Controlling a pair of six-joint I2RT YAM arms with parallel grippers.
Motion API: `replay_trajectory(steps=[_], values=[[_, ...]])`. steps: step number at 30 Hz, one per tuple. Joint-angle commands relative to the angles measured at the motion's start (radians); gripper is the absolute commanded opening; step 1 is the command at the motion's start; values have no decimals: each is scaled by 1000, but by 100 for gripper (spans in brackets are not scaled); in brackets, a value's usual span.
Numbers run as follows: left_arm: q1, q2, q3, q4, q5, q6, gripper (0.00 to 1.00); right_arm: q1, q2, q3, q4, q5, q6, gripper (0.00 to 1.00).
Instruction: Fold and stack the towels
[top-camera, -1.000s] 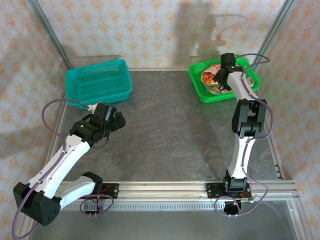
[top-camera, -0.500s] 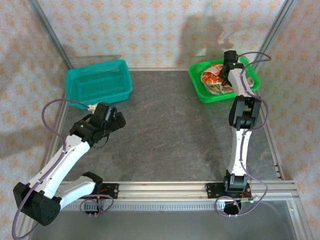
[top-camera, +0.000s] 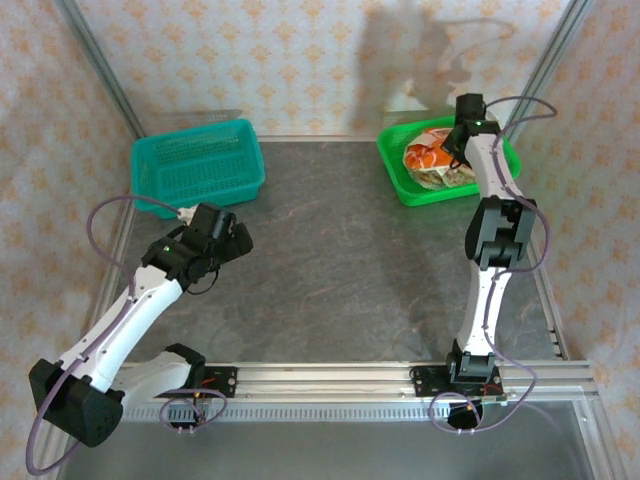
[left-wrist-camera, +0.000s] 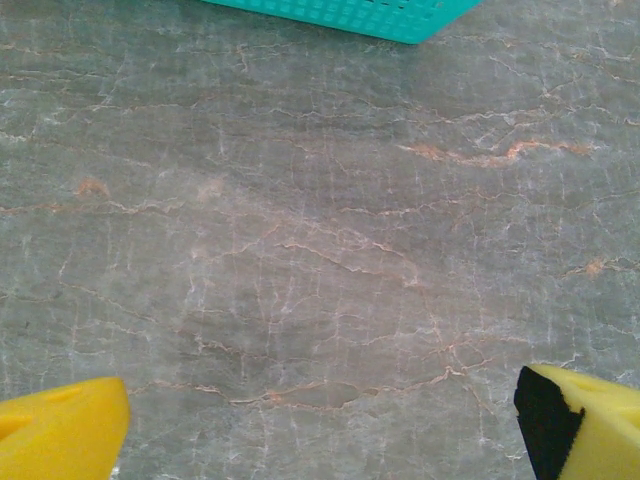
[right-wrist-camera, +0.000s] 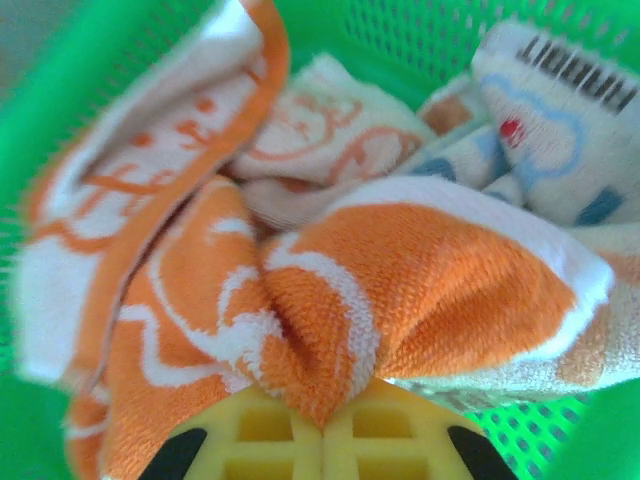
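The towels are seen crumpled together in a loose, unfolded heap. An orange towel with white line drawings is bunched into a fold, which is pinched between the pressed-together yellow fingers of the right gripper. Beyond the fingers to the left, a cream towel with orange edging is draped. Beyond them to the right, a white towel with blue shapes and dark lettering is lying.

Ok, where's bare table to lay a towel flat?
The grey tabletop is bare from the teal basket across to the green basket and down to the near rail; the open left gripper hangs over its left side. The green basket is crowded: piled towels, right gripper shut on an orange towel.
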Motion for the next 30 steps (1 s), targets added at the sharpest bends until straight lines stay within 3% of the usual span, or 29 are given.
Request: replay_trajectory(steps=[1, 7, 13, 21, 27, 28, 30], values=[[10, 17, 38, 38, 12, 20, 100, 35, -185, -16, 56, 14, -36, 0], [10, 35, 53, 65, 21, 34, 100, 121, -332, -13, 74, -31, -97, 0], [10, 13, 30, 94, 31, 24, 100, 205, -416, 40, 104, 18, -152, 0], [9, 2, 8, 99, 57, 7, 100, 166, -324, 77, 106, 84, -161, 0], [9, -9, 20, 67, 55, 12, 100, 109, -175, 119, 87, 7, -146, 0], [9, -12, 21, 62, 53, 13, 100, 104, -153, 125, 74, -5, -143, 7], [9, -19, 15, 59, 54, 14, 100, 100, -108, 136, 33, 2, -139, 43]])
